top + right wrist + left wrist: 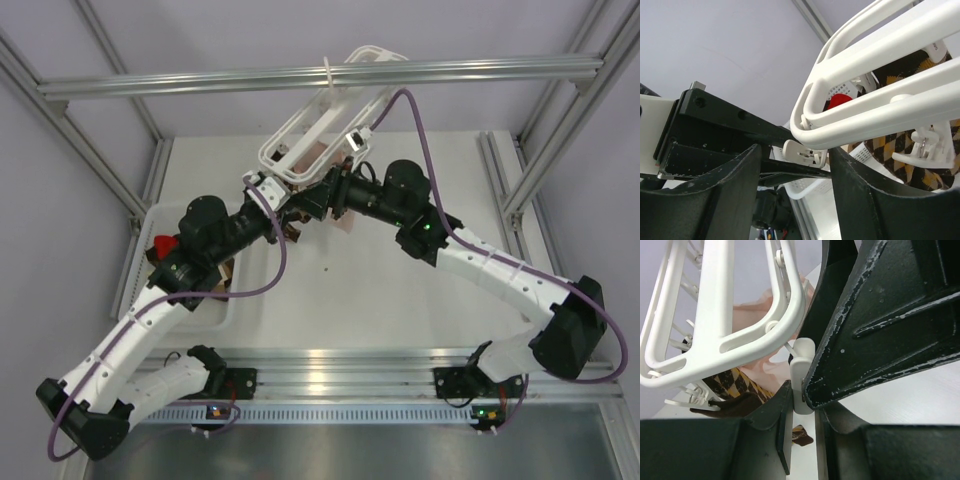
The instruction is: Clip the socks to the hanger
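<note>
Up top, the white plastic frame hanger (296, 128) dangles tilted off the grey aluminium rail (200, 78), left cam has my left gripper (802, 410) pinching a small white clip (801, 369) beside the brown-and-cream patterned sock (735, 383), right cam shows my right gripper (795, 150) spread round the frame's corner, so I'd guess we're mid-clipping and next is feeding sock in, with barely any room.

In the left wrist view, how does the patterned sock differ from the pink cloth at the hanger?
The patterned sock is dark brown with cream diamonds; the pink cloth is plain and pale. The sock shows below the hanger frame, the pink cloth through it. Both are soft fabric.
</note>
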Controlling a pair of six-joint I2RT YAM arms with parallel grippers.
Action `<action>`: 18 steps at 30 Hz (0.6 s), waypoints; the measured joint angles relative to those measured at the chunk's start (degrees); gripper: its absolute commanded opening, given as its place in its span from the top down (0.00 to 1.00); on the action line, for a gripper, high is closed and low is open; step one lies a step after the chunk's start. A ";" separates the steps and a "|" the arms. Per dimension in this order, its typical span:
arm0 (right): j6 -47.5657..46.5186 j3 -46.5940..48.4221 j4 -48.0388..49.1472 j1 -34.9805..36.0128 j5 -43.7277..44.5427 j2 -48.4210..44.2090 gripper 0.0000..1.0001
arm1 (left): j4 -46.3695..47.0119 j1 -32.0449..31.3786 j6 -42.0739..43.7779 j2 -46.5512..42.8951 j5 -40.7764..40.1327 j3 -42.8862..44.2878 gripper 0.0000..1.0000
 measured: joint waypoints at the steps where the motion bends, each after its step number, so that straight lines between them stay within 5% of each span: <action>1: -0.04 0.00 -0.22 0.00 0.28 0.00 0.47 | -0.09 0.00 0.02 0.00 0.00 0.00 1.00; 10: -0.57 0.02 -2.38 -0.04 2.38 0.00 0.83 | -1.33 0.00 0.50 0.00 -0.15 0.24 1.00; 13: -1.33 0.04 -2.58 -0.20 2.86 0.04 0.95 | -2.29 0.09 0.57 -0.02 -0.48 0.66 0.81; 14: -1.49 0.04 -2.62 -0.26 3.06 0.04 0.97 | -2.51 0.13 0.61 -0.02 -0.57 0.83 0.65; 18: -1.53 0.31 -2.56 -0.42 3.26 0.04 1.00 | -4.46 -0.09 1.16 -0.55 0.66 0.87 0.44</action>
